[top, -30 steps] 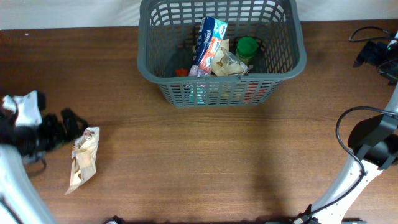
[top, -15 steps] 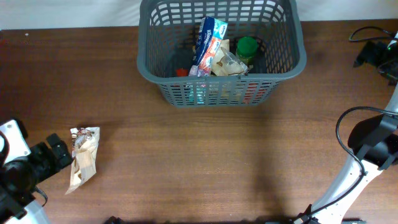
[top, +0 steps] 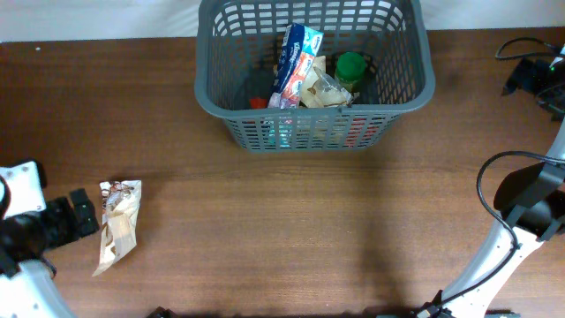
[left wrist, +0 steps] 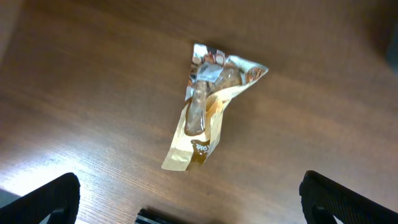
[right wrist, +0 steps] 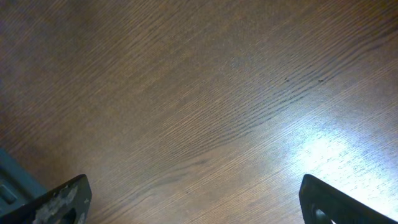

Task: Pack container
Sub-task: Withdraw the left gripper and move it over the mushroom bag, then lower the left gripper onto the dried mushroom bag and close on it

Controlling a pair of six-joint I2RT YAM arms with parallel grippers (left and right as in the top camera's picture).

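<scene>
The left jaws are spread wide above the counter (left wrist: pixel 93 93) with nothing held, and a crumpled pouch (left wrist: pixel 208 106) is seen lying flat just ahead of them. The right jaws are likewise held wide and empty over the wood. The basket (top: pixel 313 132) is set at the far middle of the counter, well apart from both. It is dark grey and rectangular, with lattice-slotted walls. A blue-and-white packet (top: pixel 296 57), a clear bag (top: pixel 322 88) and a green-capped item (top: pixel 351 66) are seen inside.

Snack packet (top: pixel 117 225) lies on table (top: pixel 291 230), front-left of container (top: pixel 313 128).
</scene>
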